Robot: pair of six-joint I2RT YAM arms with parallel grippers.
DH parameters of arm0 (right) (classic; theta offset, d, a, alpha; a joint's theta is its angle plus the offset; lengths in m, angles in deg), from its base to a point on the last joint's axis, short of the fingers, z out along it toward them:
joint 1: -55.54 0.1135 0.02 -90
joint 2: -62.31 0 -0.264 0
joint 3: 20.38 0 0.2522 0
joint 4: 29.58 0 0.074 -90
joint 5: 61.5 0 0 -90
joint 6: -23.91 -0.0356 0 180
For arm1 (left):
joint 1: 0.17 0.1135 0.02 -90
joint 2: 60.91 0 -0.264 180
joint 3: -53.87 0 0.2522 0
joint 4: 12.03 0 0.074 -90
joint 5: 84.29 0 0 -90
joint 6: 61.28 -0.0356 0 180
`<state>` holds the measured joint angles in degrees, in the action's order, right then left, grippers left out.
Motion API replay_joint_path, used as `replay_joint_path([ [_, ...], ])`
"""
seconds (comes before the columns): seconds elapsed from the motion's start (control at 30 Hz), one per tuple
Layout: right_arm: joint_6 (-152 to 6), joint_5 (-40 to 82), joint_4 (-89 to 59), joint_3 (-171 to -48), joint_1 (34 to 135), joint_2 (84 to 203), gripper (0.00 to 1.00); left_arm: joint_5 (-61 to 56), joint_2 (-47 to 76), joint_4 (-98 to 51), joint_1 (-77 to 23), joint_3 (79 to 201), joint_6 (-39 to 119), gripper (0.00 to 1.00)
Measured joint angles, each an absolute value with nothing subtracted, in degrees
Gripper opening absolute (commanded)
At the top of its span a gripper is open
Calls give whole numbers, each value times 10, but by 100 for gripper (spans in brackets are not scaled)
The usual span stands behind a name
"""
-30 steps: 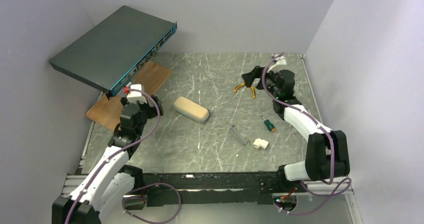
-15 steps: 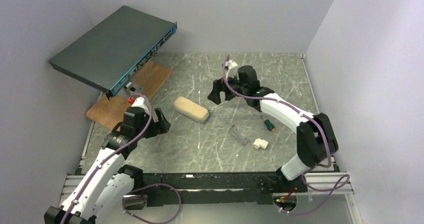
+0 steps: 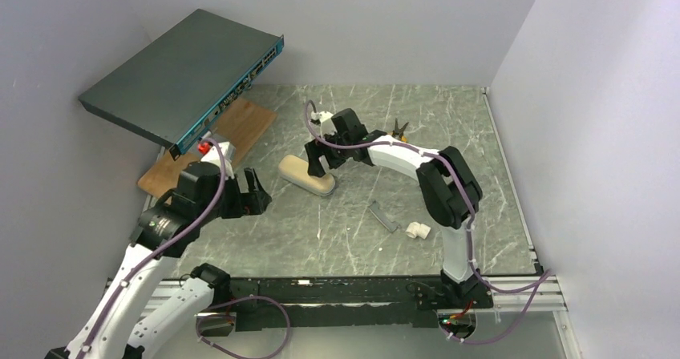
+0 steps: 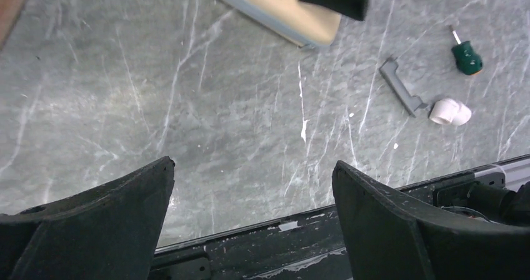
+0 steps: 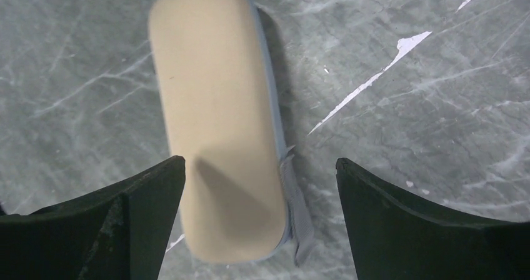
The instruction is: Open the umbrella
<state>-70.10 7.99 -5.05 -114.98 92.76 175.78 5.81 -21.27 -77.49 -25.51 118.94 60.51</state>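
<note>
Currently, the beige case (image 5: 215, 105) is being hovered over by the right gripper (image 5: 259, 162), fingers released and empty, as are the left gripper's (image 4: 253, 163). Centring across its width before closing is being advised, with the umbrella perhaps hidden inside.

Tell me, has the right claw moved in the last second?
Yes: the right gripper swung left, from well right of the beige case to directly above it.

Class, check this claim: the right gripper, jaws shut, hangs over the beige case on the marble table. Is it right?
Not quite: the right gripper is open, not shut; the right wrist view shows its fingers spread wide. The rest stands: it hangs over the beige case on the marble table.
</note>
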Motion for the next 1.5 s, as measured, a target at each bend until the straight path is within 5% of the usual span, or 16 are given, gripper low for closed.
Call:
replay_joint_path([
  [0.6,-730,67,-51,-1169,1010,1828,70,64,-320,-797,-256,1148,540,99],
  [0.83,-747,93,-74,-1148,1032,1823,39,64,-353,-786,-256,1140,550,99],
  [0.97,-767,101,-80,-1136,1031,1812,34,69,-352,-786,-256,1137,554,99],
  [1.3,-798,119,-12,-1039,1032,1685,28,74,-340,-787,-256,1137,559,99],
  [1.5,-833,125,12,-1008,1032,1569,11,75,-330,-787,-256,1137,559,99],
])
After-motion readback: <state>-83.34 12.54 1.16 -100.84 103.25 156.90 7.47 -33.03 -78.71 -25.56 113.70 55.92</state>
